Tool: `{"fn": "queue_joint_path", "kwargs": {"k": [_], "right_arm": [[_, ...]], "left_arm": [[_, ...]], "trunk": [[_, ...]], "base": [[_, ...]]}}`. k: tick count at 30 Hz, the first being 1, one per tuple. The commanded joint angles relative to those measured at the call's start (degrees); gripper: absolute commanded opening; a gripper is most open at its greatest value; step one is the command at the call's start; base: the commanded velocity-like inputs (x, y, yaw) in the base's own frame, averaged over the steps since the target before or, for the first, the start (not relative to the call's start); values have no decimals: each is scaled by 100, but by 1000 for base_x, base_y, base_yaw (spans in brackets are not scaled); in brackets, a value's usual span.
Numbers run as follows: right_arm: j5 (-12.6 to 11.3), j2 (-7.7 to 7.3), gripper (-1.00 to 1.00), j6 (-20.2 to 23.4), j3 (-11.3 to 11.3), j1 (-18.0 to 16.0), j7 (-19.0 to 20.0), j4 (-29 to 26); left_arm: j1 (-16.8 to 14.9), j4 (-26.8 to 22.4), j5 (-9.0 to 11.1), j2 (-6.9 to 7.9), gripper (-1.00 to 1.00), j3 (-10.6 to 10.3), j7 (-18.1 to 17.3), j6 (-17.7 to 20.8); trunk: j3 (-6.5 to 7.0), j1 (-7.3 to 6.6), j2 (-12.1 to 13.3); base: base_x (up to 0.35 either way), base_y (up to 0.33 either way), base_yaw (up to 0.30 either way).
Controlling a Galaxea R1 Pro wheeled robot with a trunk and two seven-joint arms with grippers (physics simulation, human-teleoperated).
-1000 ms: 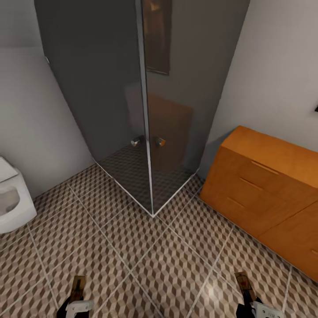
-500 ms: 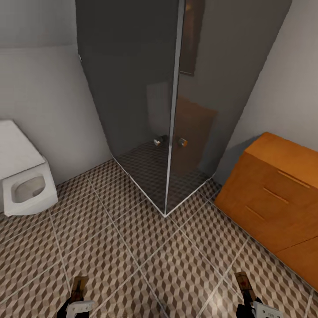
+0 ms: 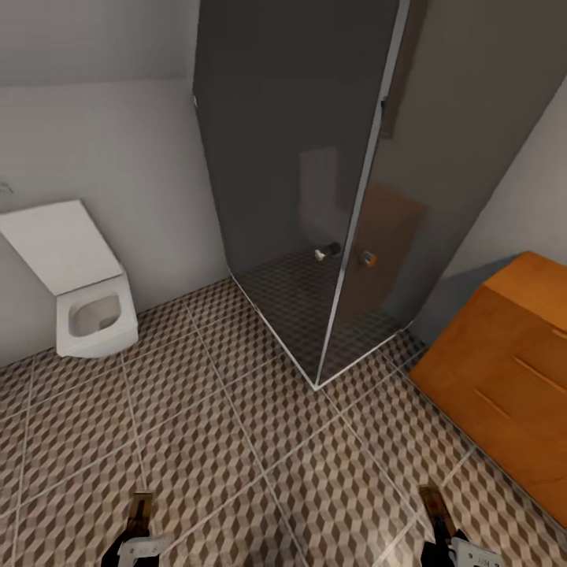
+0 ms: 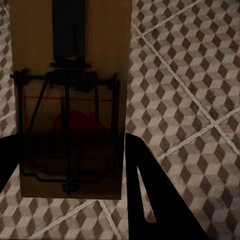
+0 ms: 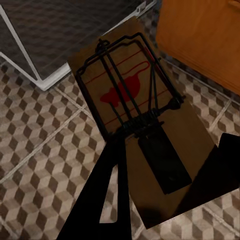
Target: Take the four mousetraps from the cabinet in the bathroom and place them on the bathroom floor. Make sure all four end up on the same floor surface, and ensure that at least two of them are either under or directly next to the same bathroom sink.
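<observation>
both grippers, left gripper point(image 4: 70, 165) and right gripper point(image 5: 170, 185), each pinch a mousetrap point(image 4: 70, 75) above the bathroom floor point(image 3: 236, 441).

The floor point(image 3: 236, 441) is looking like matt ceramic tile, printed with brown, beige and white cubes, with pale smooth grout lines between the tiles. The shower walls point(image 3: 291, 157) are showing as dark smoked glass, glossy and reflecting the room, held in thin bright metal frames. The toilet point(image 3: 79, 283) is appearing as smooth white ceramic. The cabinet point(image 3: 512, 378) is looking like orange-brown wood with a smooth satin finish. Each mousetrap point(image 4: 70, 100) is showing a flat board of plain tan wood, matt, carrying thin dark metal wire and a red printed spot; the other one point(image 5: 135, 115) is looking the same.
</observation>
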Motion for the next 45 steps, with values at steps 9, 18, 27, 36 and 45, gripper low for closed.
{"fn": "queue_joint_path", "kwargs": {"k": [9,18,27,36,45], "right_arm": [[-17,-7,-100,-18,49,-3,-55,-7],[-17,-7,-100,-18,49,-3,-55,-1],[-17,-7,-100,-18,49,-3,-55,1],[-17,-7,-100,-18,49,-3,-55,3],[-17,-7,-100,-18,49,-3,-55,5]], "left_arm": [[-9,18,-23,-4,-100,-47,66,-24],[-9,19,-23,-4,-100,-47,66,-24],[-9,18,-23,-3,-100,-47,65,-24],[-9,18,-23,-4,-100,-47,65,-24],[-9,17,-23,-4,-100,-47,64,-24]], "trunk": [[-9,3,-10],[-9,3,-10],[-9,3,-10],[-9,3,-10],[-9,3,-10]], "base": [[0,0,277],[0,0,277],[0,0,277],[0,0,277],[0,0,277]]}}
